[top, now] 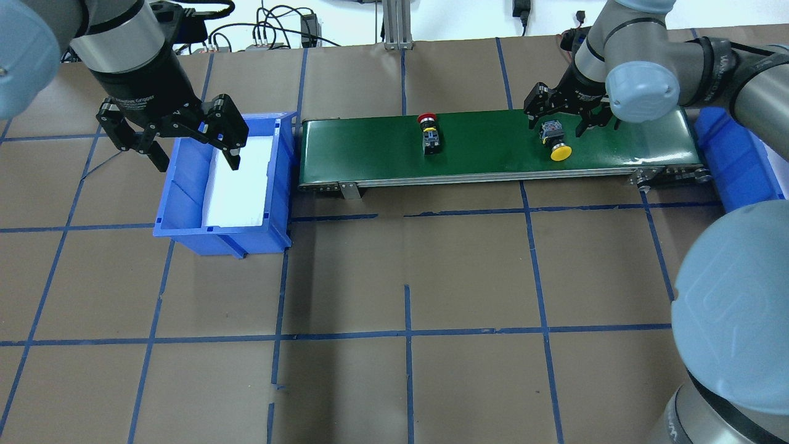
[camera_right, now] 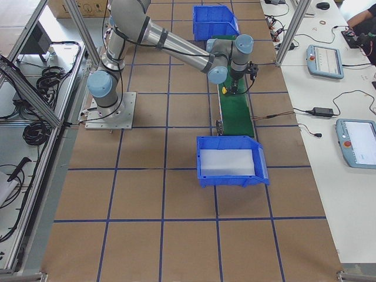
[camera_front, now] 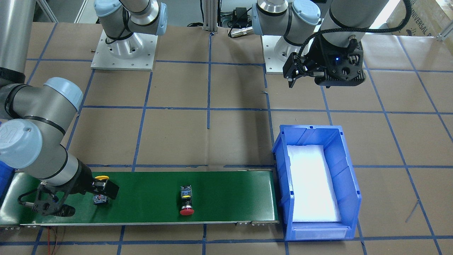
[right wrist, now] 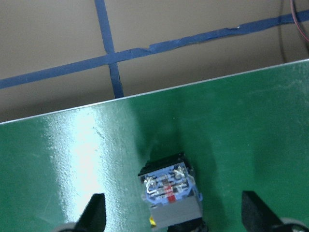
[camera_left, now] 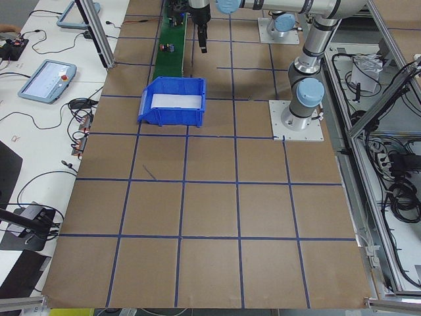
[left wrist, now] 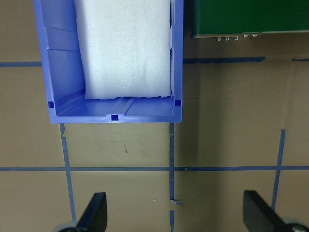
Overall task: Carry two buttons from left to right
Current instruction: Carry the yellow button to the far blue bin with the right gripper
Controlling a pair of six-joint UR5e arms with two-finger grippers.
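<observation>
The yellow-capped button point(top: 553, 141) lies on its side near the right end of the green conveyor belt point(top: 481, 157). My right gripper point(top: 556, 126) is open and low over it, one finger on each side of its block body point(right wrist: 170, 192), apart from it. It also shows in the front-facing view point(camera_front: 99, 193). The red-capped button point(top: 429, 132) lies on its side mid-belt, also seen in the front-facing view point(camera_front: 186, 202). My left gripper point(top: 197, 161) is open and empty, hovering above the table beside the blue bin point(top: 185, 209); its fingers point(left wrist: 94, 215) stand wide apart.
The blue bin point(camera_front: 348, 177) at the belt's left end holds a white foam pad point(left wrist: 125, 48). A second blue bin point(top: 733, 160) stands at the belt's right end. The arm bases point(camera_front: 124, 46) stand on the brown table with its blue tape grid.
</observation>
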